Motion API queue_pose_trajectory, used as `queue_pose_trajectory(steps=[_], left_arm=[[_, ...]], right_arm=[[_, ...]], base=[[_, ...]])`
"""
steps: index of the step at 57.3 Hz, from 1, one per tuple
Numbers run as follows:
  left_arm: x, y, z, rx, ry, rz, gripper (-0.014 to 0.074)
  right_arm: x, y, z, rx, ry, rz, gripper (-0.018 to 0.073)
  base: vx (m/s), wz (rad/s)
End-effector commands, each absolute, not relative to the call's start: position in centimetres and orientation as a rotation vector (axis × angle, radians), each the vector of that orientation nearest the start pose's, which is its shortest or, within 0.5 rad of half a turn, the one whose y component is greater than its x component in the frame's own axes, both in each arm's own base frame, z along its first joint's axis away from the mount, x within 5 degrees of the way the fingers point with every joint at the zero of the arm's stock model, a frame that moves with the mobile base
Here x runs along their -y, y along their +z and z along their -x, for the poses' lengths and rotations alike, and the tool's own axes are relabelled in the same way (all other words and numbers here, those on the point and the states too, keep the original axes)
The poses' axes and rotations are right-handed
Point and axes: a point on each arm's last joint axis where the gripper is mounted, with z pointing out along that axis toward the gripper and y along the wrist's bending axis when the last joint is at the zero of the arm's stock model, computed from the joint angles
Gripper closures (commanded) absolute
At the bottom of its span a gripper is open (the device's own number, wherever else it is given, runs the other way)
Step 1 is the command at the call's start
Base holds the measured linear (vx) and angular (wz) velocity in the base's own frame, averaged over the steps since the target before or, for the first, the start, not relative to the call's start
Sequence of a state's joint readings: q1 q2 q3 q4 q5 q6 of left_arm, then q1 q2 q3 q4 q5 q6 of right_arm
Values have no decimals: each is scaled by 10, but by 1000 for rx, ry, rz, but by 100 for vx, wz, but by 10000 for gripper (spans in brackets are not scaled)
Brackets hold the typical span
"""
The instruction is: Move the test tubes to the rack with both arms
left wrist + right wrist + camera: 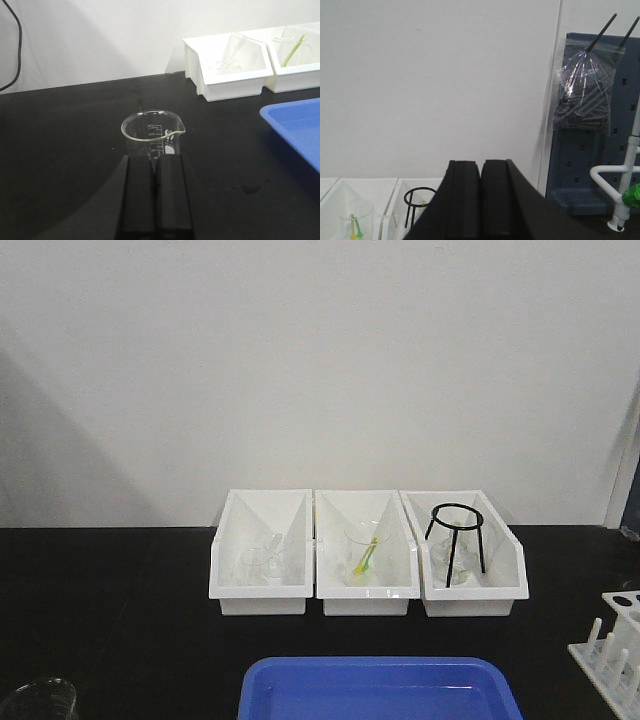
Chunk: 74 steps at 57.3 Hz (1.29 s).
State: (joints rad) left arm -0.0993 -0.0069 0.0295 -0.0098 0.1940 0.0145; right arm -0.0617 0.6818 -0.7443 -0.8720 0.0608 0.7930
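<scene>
Standing at the far right edge of the front view, the rack (612, 640) is only partly seen: a white top plate with round holes and a row of upright pegs along its near side, set on the black bench (110, 620). Its long axis appears to run away from the camera, though too little is shown to be sure. No test tubes can be made out with confidence in any view; clear glassware lies in the left white bin (258, 560), but whether slim tubes are among it cannot be told, so their pointing and long axis cannot be judged.

The left gripper (156, 165) is seen from its wrist camera with its two black fingers pressed together, nothing held between them, just in front of a clear beaker (151, 137) standing upright on the bench. The right gripper (481, 167) is likewise closed on nothing and is aimed high, toward the pale wall and a grey pegboard (600, 165) hung with a plastic bag (584, 92).

Neither arm appears in the front view, so both are judged to be parked in a rest pose, with the task not begun. A blue tray (380, 690) lies at the near edge, between beaker and rack; the middle bin (365, 558) and the right bin (465, 560), the latter holding a black ring stand (457, 535), are placed behind it.
</scene>
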Motion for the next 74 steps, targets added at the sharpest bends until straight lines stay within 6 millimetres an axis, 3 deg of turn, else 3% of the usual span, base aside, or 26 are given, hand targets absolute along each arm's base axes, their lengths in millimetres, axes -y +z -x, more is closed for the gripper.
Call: queue_pose_trajectory(steps=[1, 54, 62, 74], left_arm=[[6, 185, -56, -1629, -93, -67, 617], [6, 185, -56, -1629, -93, -67, 617], [6, 185, -56, -1629, -93, -67, 617], [6, 185, -56, -1629, -93, -67, 617]], right_arm=[[9, 413, -137, -1397, -135, 20, 566], [10, 412, -137, -1406, -137, 9, 566], [9, 389, -134, -1451, -55, -51, 566], [6, 326, -102, -1511, -55, -44, 566]], base=[[0, 0], [0, 0], [0, 0], [0, 0]])
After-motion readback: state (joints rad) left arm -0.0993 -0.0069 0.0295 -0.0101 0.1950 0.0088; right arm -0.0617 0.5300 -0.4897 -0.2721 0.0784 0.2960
